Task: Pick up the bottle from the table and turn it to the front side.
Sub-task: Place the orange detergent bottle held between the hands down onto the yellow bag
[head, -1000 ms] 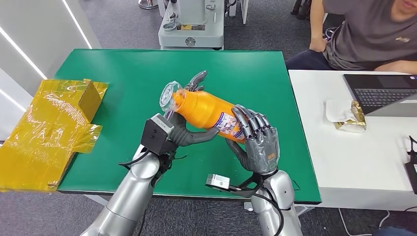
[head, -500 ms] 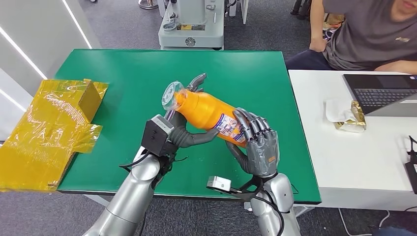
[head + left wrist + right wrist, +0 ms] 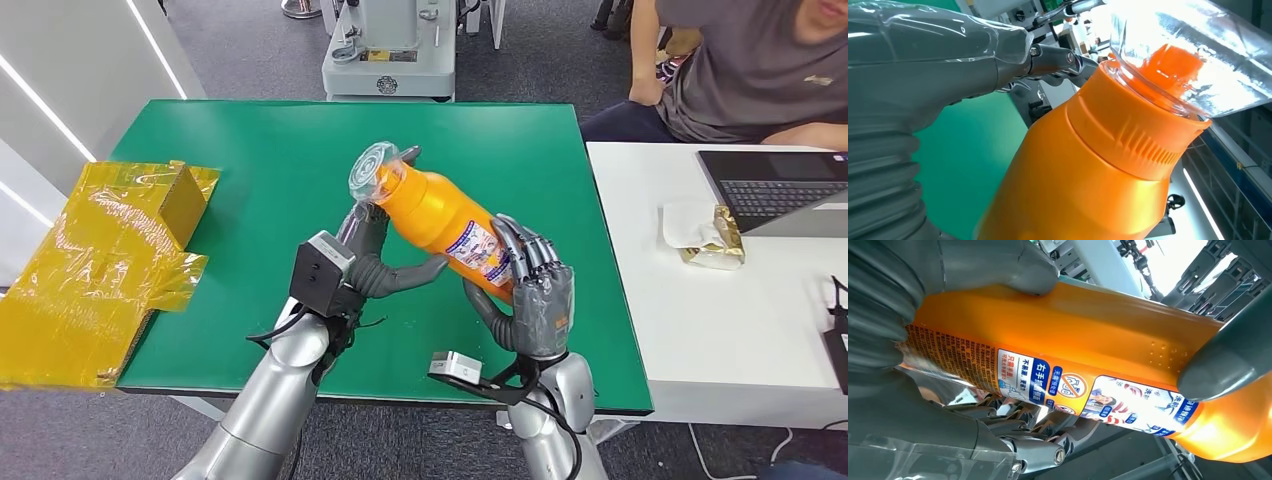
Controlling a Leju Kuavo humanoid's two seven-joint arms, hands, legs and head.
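An orange bottle [image 3: 440, 215] with a clear cap [image 3: 372, 162] is held tilted above the green table [image 3: 250, 150], cap end up and away from me. My right hand [image 3: 535, 295] grips its lower, labelled part; the right wrist view shows the blue and white label [image 3: 1048, 382] between thumb and fingers. My left hand [image 3: 375, 260] cradles the upper part, with its thumb [image 3: 1228, 360] pressing the body and its fingers [image 3: 1053, 57] behind the neck. The orange neck collar [image 3: 1133, 135] appears close up in the left wrist view.
A yellow foil-wrapped box [image 3: 100, 260] sits at the table's left edge. To the right is a white table [image 3: 700, 330] with a laptop [image 3: 780, 185] and a gold packet [image 3: 715, 240]. A person [image 3: 760, 70] sits behind it. A grey machine [image 3: 390, 50] stands beyond the table.
The bottle has tipped steeper, its cap end rising and swinging to the right. My right hand has turned slightly with the base, and the left hand has stayed about where it was.
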